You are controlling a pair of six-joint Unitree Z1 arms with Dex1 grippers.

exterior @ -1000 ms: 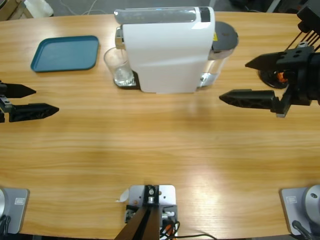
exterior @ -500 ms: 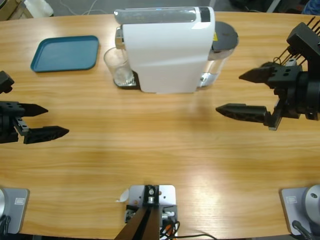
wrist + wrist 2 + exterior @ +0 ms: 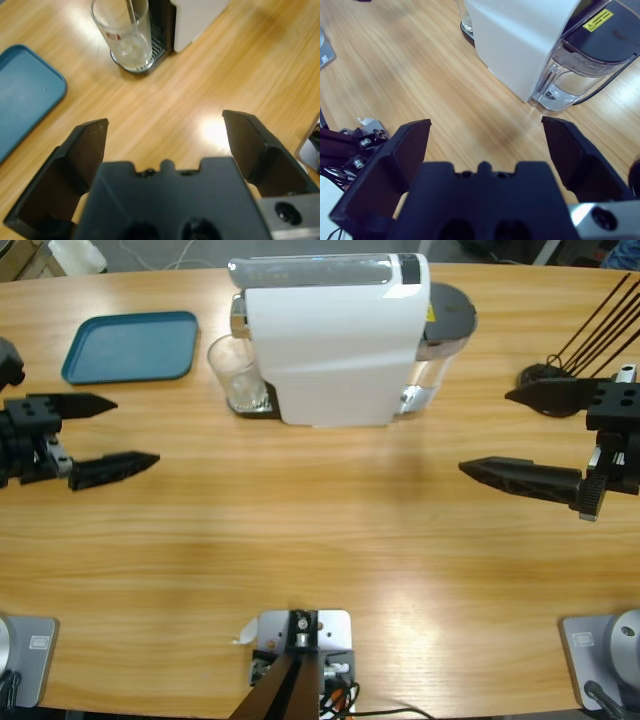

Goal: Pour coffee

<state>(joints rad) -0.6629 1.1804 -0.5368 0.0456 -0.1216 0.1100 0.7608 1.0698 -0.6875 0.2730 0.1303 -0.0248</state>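
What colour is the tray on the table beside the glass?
The tray is teal blue, plain with no pattern. It shows best in the high view.

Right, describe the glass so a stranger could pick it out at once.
Find the big white coffee machine at the table's far edge. The glass stands on the black drip tray against its spout side, between the machine and the teal tray. It is the only clear, upright tumbler there, with a shallow pale liquid layer at its bottom.

A robot lab — 2 arms, rig-mounted, at a wooden table [image 3: 330, 540].
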